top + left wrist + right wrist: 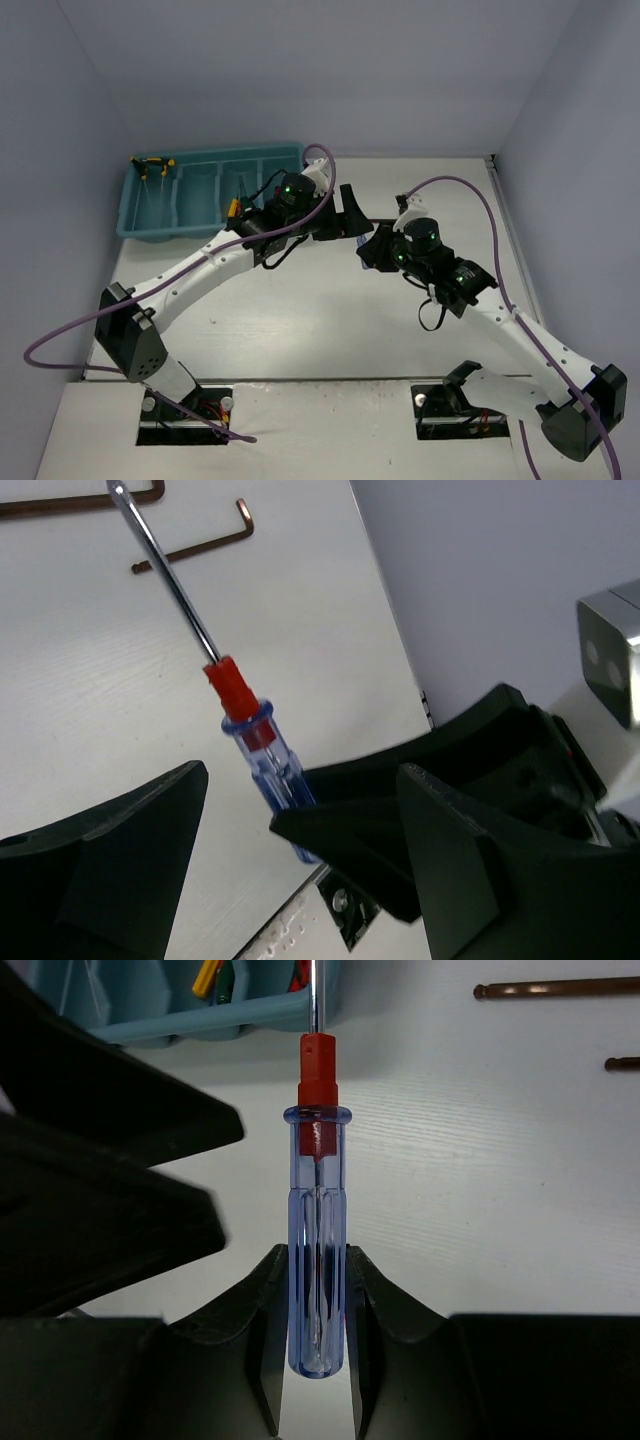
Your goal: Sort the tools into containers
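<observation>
On the far left the teal tray (160, 226) is sitting close to the side wall, with yellow-handled tools (155, 163) lying in its leftmost compartment. The right wrist camera is catching only the tray's near wall, with yellow, green and red handle ends showing inside it.

Mid-table, the left gripper (300, 775) is hovering with its fingers spread wide and gripping nothing. The screwdriver (318, 1210) is showing between them. The right gripper (318, 1260) is pinching the lower end of its clear blue, red-collared handle and holding it above the table, shaft pointing toward the tray.

From overhead the tool is barely showing between the two wrists, and only the wrist cameras are making the grip plain. The left wrist view is also picking up two brown hex keys (195, 548) lying on the white table (300, 330). Pale bluish walls (300, 70) are closing in three sides.
</observation>
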Available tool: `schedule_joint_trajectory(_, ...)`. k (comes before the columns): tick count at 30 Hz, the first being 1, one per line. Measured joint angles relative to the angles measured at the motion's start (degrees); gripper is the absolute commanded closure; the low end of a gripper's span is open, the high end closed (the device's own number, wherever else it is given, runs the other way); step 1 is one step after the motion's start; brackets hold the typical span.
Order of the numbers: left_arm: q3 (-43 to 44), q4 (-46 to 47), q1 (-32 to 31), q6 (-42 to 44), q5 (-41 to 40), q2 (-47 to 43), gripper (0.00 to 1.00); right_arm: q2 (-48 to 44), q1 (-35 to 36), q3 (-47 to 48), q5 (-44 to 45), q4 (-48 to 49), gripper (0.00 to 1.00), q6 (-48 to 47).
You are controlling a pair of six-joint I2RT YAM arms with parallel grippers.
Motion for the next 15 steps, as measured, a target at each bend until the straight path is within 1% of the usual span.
schedule_joint_trajectory(5,2.81,-0.73,-0.34,0.1,-2.84,3.92,0.27,0.35,0.83,0.01,-0.36,2.71,1.0,-0.59)
schedule_joint_trajectory(6,2.81,-1.26,-0.37,0.1,-3.42,4.1,0.29,0.53,0.96,0.02,-0.42,3.21,1.0,-0.67)
schedule_joint_trajectory(8,2.81,-1.72,-0.37,0.09,-4.28,4.25,0.38,0.94,1.02,0.02,-0.48,3.98,1.0,-0.8)
schedule_joint_trajectory(9,2.81,-1.76,-0.37,0.08,-4.59,4.3,0.38,1.16,1.06,0.02,-0.5,4.34,1.0,-0.85)
schedule_joint_trajectory(10,2.81,-1.66,-0.37,0.1,-4.65,4.38,0.6,1.38,1.13,0.02,-0.5,4.69,1.0,-0.87)
schedule_joint_trajectory(11,2.81,-1.4,-0.4,0.01,-4.67,4.46,0.73,1.61,1.24,0.02,-0.5,5.12,1.0,-0.87)
schedule_joint_trajectory(12,2.81,-1.19,-0.43,0.0,-4.69,4.61,0.83,1.86,1.33,0.02,-0.52,5.57,1.0,-0.89)
schedule_joint_trajectory(13,2.83,-1.21,-0.45,0.24,-5.32,4.79,0.96,2.06,1.35,0.02,-0.48,5.7,1.0,-0.94)
schedule_joint_trajectory(14,2.85,-1.1,-0.41,-0.16,-5.48,5.01,1.0,2.22,1.34,0.02,-0.43,5.69,1.0,-0.96)
schedule_joint_trajectory(15,3.0,-0.83,-0.38,-0.38,-5.45,5.22,1.0,2.56,1.33,0.02,-0.28,5.85,1.0,-0.97)
